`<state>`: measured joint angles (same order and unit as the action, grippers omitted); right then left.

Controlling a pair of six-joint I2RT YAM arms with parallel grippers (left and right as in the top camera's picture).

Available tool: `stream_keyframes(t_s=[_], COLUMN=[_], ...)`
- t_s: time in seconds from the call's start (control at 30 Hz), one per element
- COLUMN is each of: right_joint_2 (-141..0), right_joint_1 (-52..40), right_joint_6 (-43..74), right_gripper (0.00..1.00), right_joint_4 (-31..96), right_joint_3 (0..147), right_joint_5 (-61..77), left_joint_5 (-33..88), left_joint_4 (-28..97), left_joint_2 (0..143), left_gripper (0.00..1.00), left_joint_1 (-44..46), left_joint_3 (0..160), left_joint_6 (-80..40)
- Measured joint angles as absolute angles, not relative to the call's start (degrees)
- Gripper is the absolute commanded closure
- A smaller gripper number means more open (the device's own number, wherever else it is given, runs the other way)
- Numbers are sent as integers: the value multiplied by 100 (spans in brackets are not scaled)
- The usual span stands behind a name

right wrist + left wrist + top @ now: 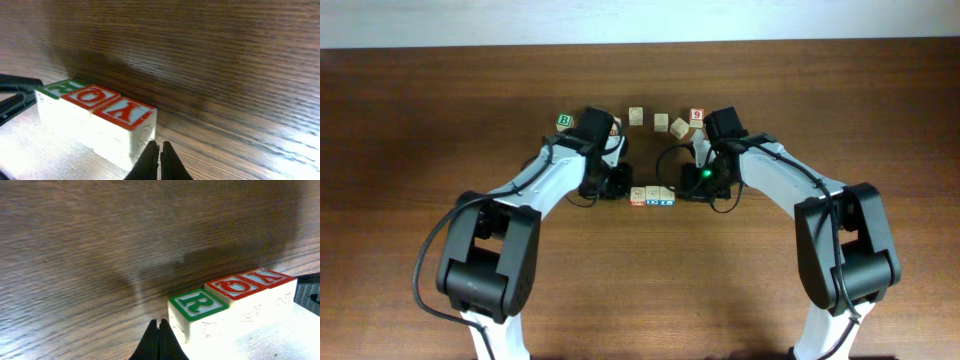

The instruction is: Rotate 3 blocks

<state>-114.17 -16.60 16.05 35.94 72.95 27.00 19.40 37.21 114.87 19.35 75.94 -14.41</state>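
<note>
Three square pale-wood blocks [652,196] touch in one row on grained brown table [420,120]; tops all plain. Fingers of left gripper [159,341] and right gripper [160,159] pressed together, empty.

On the table [410,130], three blocks [653,195] lie in one row running left to right, side touching side, midway between the two arms. The left gripper [159,330] sits just beside the row's left end, and the right gripper [159,150] just beside its right end. Whether either touches the row cannot be told. Farther back, apart from the row, a shallow arc runs across the table: the "B" cube [564,121] at its left end, the "9" cube [697,116] at its right end, and four other cubes [661,122] between them.
</note>
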Motion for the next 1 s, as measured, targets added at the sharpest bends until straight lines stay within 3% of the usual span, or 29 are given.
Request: stream_keyframes(t_s=[0.3, 1.0], right_joint_2=[-11417, -11504], right_joint_1=[-1422, -1422], right_joint_6=[1610, 1601], right_gripper=[94, 95], right_joint_4=[3524, 3538], right_joint_3=[7293, 7199], right_joint_5=[3358, 3463], left_joint_5=[2414, 2491], left_joint_4=[3721, 3809], left_joint_2=[11487, 11487], left_gripper=[100, 100], left_joint_1=[1850, 1852], left_joint_3=[7594, 7594], left_joint_6=[-1431, -1457])
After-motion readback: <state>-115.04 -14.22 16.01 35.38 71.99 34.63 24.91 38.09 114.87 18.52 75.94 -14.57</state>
